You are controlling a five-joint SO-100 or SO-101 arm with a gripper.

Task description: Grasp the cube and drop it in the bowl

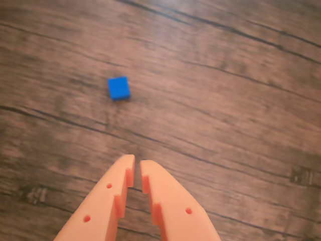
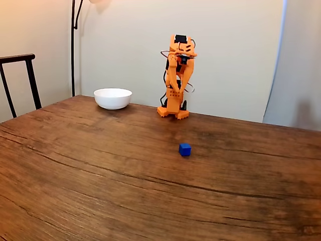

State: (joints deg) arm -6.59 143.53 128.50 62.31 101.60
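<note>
A tiny blue cube [image 1: 119,88] lies on the wooden table, up and slightly left of my fingertips in the wrist view. In the fixed view the cube [image 2: 185,149] sits alone near the table's middle, in front of the orange arm [image 2: 176,80], which stands folded upright at the far edge. My orange gripper [image 1: 137,163] enters the wrist view from below and hangs well above the table. Its fingers are almost together, leaving a thin slit with nothing in it. The white bowl [image 2: 113,98] rests at the back, left of the arm's base.
The brown wooden table [image 2: 100,175] stretches wide around the cube. A dark chair back [image 2: 20,75] stands at the left edge, and a thin lamp pole [image 2: 73,45] rises behind the bowl against the beige wall.
</note>
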